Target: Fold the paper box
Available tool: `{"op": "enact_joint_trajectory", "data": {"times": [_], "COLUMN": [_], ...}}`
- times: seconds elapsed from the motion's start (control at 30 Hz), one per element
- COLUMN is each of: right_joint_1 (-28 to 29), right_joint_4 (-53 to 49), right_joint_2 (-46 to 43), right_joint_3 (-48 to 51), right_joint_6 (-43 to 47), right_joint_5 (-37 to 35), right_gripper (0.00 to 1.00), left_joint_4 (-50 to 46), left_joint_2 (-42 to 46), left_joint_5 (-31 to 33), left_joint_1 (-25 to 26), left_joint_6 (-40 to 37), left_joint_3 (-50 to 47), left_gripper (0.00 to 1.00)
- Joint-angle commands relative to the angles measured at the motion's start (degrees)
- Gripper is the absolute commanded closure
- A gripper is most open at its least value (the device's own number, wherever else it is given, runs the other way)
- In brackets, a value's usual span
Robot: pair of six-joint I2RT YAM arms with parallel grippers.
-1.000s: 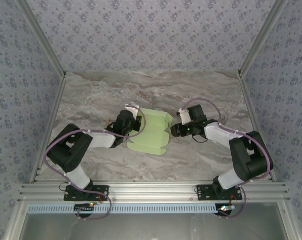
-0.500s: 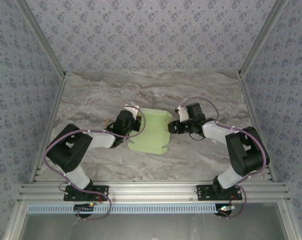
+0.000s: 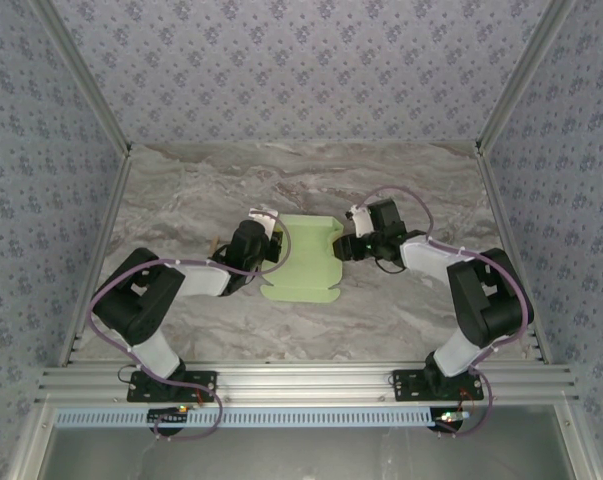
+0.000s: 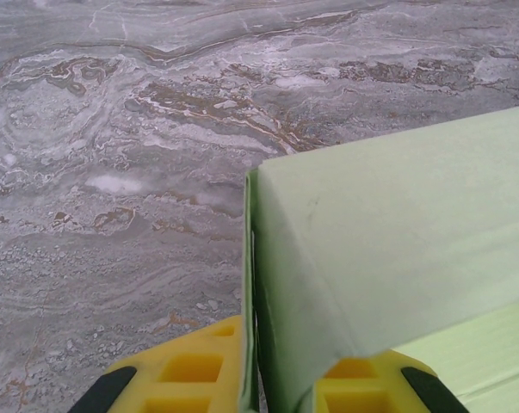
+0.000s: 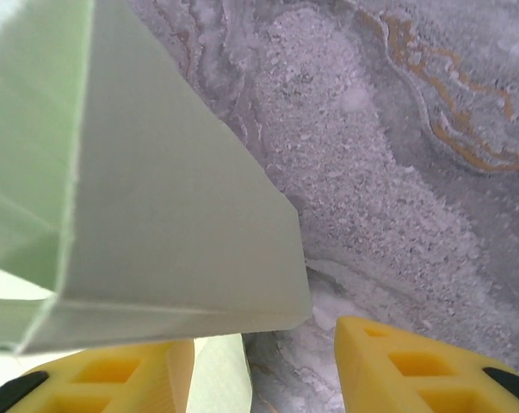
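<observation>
Left wrist view: left gripper (image 4: 281,383) clamped on an upright wall of the paper box (image 4: 388,249), the card pinched between its yellow fingers (image 4: 190,370). Right wrist view: right gripper (image 5: 263,357) with fingers apart, a raised flap corner just above the gap, not pinched. Top external view: box near the centre of the marble table (image 3: 411,190), left gripper at its 9 o'clock edge, right gripper at its 2 o'clock corner. Card judged light, thin and easily creased; best held at flap edges beside the scored folds.

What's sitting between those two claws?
The paper box, in the top view; the left gripper pinches one edge, the right gripper, open, is at the other.
</observation>
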State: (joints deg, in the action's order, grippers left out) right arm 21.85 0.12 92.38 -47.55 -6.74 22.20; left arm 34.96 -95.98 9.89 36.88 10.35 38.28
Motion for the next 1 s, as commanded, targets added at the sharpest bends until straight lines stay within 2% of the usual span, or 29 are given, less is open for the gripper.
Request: {"op": "enact_joint_trajectory", "data": {"times": [0.0,0.27,0.97], "right_joint_1": [0.55,1.88,7.24], "right_joint_4": [0.58,2.82,10.52], "right_joint_2": [-0.18,-0.70,-0.76], "right_joint_3": [-2.35,-2.96,-1.51], "right_joint_6": [4.77,9.03,15.23], "right_joint_5": [-1.37,-1.56,-12.33], "right_gripper": [0.51,0.52,0.62], "left_joint_4": [1.28,1.18,0.89], "left_joint_2": [1.28,1.15,0.97], "left_joint_5": [-1.23,-1.54,-2.37], "left_joint_1": [0.53,0.48,0.57], "left_joint_6": [-0.37,-0.44,-0.24], "left_joint_3": [0.30,0.43,0.71], "left_gripper": [0.85,0.85,0.85]}}
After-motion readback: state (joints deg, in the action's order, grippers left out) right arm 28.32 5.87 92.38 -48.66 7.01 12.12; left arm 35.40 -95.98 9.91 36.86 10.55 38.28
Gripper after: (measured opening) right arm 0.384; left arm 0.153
